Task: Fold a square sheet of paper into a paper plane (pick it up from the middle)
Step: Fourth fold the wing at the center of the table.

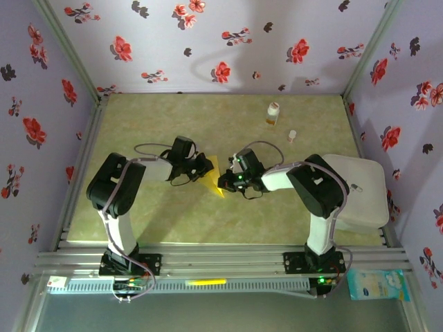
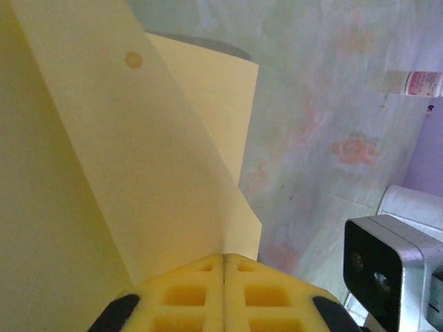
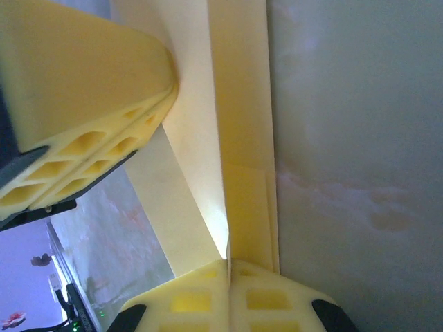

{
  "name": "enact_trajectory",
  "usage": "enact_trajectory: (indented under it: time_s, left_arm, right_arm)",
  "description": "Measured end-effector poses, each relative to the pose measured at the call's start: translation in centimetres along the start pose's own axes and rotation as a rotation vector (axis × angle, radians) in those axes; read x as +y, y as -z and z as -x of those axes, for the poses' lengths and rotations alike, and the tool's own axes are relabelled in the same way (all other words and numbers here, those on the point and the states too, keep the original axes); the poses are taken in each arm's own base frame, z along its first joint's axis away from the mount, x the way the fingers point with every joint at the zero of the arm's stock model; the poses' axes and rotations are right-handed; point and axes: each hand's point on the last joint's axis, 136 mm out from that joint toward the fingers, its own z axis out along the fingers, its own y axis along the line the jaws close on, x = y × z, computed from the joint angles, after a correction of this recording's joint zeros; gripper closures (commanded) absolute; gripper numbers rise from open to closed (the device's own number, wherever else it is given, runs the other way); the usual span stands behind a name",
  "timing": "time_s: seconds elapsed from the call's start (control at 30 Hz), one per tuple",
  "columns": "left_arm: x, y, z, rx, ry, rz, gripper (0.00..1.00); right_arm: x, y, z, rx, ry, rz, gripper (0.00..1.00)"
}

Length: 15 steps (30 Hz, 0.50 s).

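Now, the thin mustard-yellow square sheet of paper [image 1: 217,174] shows as creased, layered folds with a pointed corner, mid-table [image 1: 173,117]. At one o'clock of it stands a small white-and-orange bottle [image 1: 273,113], contents unclear. From nine o'clock the left gripper [image 1: 205,168] pinches it tight; from four o'clock the right gripper [image 1: 229,181] clamps closed on a fold.

Floral lilac walls [image 1: 208,41] enclose a green-marbled tabletop [image 1: 138,124].

My left gripper [image 1: 204,168] and right gripper [image 1: 227,181] faced each other, arms bent inward, each pinched tight on the sheet of paper [image 1: 217,178].
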Motion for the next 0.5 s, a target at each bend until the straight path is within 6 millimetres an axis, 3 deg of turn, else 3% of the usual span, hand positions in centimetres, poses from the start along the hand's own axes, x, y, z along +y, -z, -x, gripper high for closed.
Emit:
enact_trajectory:
  time_s: [0.5]
  left_arm:
    - [0.26,-0.6,0.21,0.004,0.0,0.008,0.94]
  right_arm:
    - [-0.05,-0.01,-0.01,0.018,-0.013,0.007,0.96]
